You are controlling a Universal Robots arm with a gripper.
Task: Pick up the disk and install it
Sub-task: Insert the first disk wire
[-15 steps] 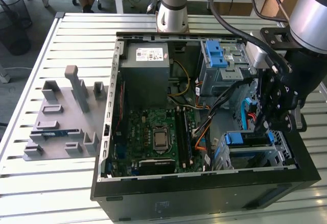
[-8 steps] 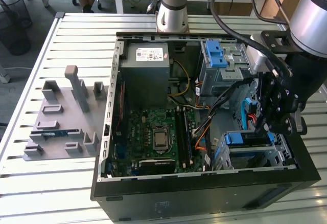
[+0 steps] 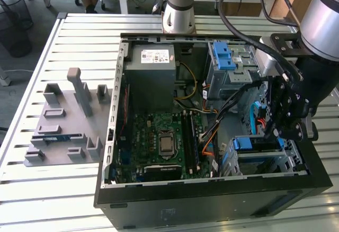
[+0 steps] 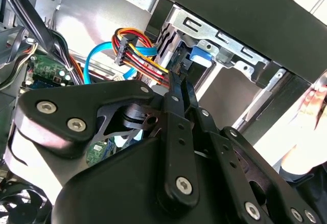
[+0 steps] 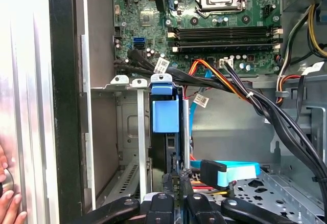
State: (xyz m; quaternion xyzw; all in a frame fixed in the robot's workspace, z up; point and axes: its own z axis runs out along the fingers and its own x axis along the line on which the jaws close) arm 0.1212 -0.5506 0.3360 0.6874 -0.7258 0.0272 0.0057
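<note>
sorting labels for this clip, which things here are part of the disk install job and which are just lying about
Job:
- disk, in its blue carrier, standing in the bay
- end effector, close to the disk

Lying about:
- power supply
- motherboard
- upper cage with blue handle
- grey fixture beside the case

Slatted metal table [image 3: 32,200] carries the open PC case [image 3: 212,203] and, at the exterior view's left, prob. a grey plastic fixture [image 3: 63,131].
</note>
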